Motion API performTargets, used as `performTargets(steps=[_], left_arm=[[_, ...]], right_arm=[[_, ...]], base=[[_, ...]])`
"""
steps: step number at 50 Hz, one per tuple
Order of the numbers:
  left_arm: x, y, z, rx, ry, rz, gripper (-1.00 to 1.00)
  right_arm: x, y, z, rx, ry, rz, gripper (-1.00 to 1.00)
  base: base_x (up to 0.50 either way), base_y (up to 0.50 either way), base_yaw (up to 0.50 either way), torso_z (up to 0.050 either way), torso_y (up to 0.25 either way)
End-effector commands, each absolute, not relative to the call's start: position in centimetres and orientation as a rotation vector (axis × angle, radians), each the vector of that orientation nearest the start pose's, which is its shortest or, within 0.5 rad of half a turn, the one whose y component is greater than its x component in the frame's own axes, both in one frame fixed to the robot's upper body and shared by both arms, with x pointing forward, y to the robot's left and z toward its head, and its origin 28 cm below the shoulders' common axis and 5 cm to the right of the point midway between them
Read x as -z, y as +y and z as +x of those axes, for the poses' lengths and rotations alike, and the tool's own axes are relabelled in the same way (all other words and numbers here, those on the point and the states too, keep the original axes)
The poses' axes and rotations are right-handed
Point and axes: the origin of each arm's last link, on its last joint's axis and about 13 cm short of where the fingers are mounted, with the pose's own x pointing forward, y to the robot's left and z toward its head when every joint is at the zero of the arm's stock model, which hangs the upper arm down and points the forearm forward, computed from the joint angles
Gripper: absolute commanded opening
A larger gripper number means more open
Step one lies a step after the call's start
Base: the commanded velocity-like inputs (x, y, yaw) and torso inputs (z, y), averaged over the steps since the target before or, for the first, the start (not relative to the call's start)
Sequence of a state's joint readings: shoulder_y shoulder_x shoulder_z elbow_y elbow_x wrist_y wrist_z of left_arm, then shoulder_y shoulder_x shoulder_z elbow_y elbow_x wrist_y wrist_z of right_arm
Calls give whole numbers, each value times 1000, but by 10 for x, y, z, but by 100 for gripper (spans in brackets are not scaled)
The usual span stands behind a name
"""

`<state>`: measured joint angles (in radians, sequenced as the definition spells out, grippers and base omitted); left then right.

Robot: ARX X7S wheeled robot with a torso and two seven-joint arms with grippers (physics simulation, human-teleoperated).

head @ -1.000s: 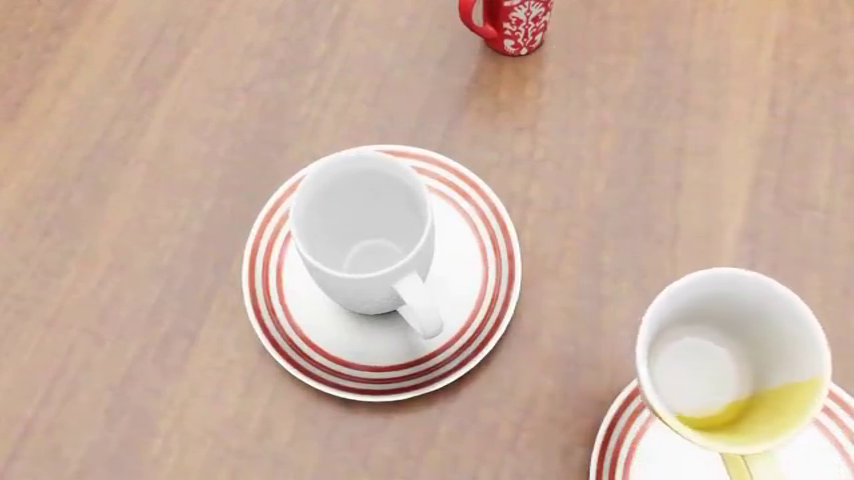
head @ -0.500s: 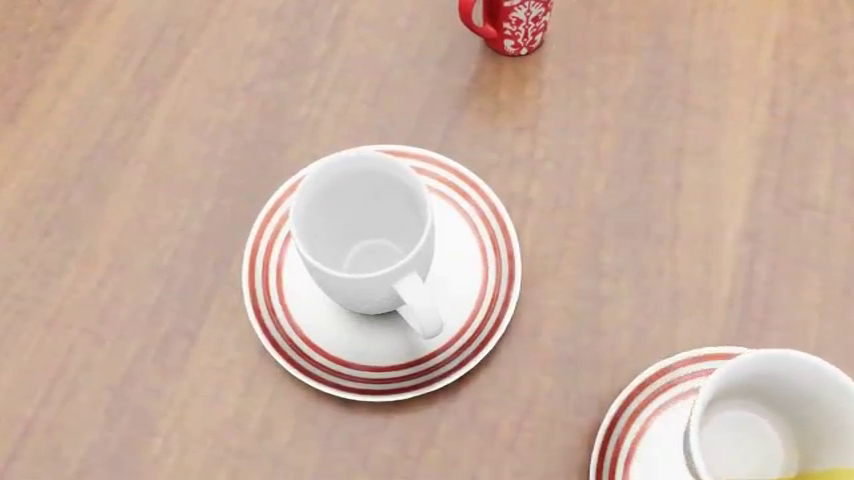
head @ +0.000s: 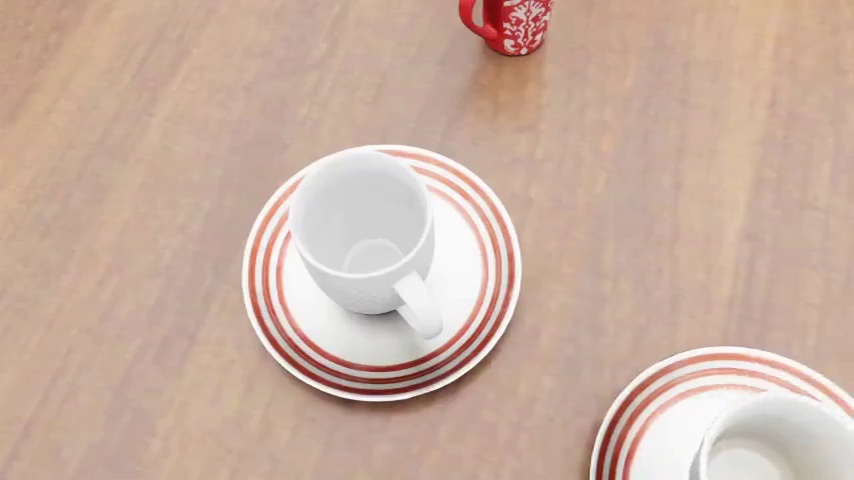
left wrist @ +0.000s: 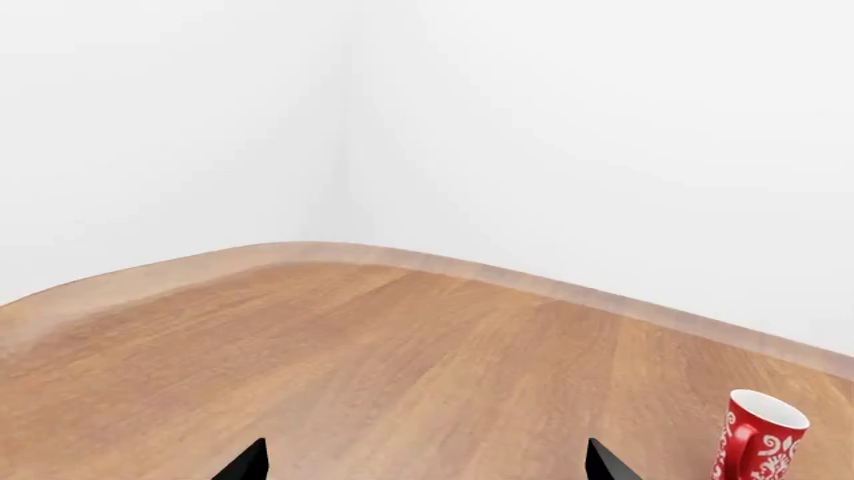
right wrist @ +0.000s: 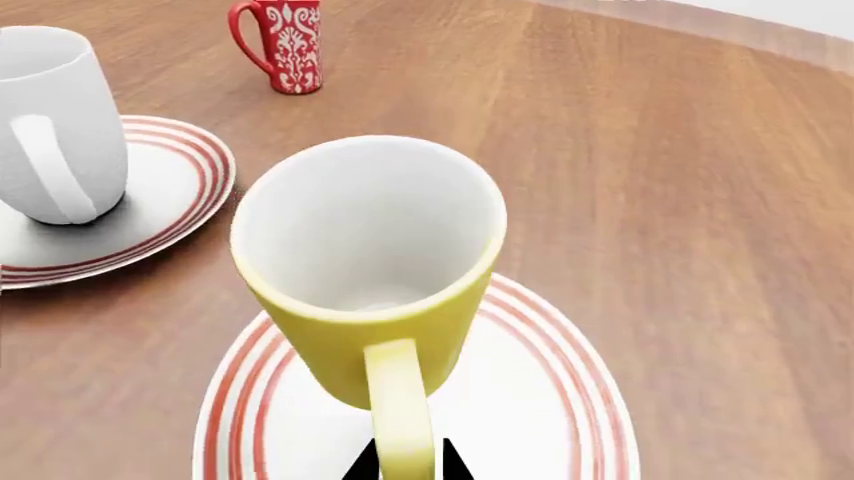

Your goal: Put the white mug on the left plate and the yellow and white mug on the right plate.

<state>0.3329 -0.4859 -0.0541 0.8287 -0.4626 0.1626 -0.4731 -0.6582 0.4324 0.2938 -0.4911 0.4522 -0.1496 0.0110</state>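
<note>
The setting is a simulated tabletop scene rather than a furnished room. A wooden table (head: 160, 120) with a uniform rendered grain fills the head view. In the left wrist view, the table's rounded far edge is seen against plain white walls (left wrist: 601, 130) that meet in a bare corner. Domestic tableware is laid out as for a dining setting: two red-ringed plates, the left plate (head: 470, 300) and the right plate (head: 654, 410), the white mug (head: 363, 232), the yellow and white mug (right wrist: 367, 265) and a red patterned mug (head: 511, 24). No further room type can be determined.
</note>
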Motion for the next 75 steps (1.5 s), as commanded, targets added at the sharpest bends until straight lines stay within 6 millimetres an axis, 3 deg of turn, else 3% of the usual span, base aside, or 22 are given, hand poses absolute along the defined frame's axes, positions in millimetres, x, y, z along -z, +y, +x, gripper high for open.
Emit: performTargets(steps=[1, 37, 38, 61, 75], left_arm=[[-154, 251, 127, -131, -564, -175, 100], [-154, 251, 128, -128, -561, -178, 100], [-154, 251, 128, -129, -560, -179, 100], [-155, 251, 127, -131, -562, -180, 100], [-157, 252, 128, -131, -565, -185, 100]], right_arm=[[-62, -210, 82, 45, -45, -60, -100], [-50, -211, 88, 72, -11, -45, -100], [-50, -211, 88, 75, -12, -47, 100], [-66, -209, 74, 48, -151, -28, 100], [-112, -204, 83, 9, -315, -30, 100]], base=[[0, 0, 0, 0, 10], [0, 0, 0, 0, 0], [0, 0, 0, 0, 0], [0, 0, 0, 0, 0], [0, 0, 0, 0, 0]])
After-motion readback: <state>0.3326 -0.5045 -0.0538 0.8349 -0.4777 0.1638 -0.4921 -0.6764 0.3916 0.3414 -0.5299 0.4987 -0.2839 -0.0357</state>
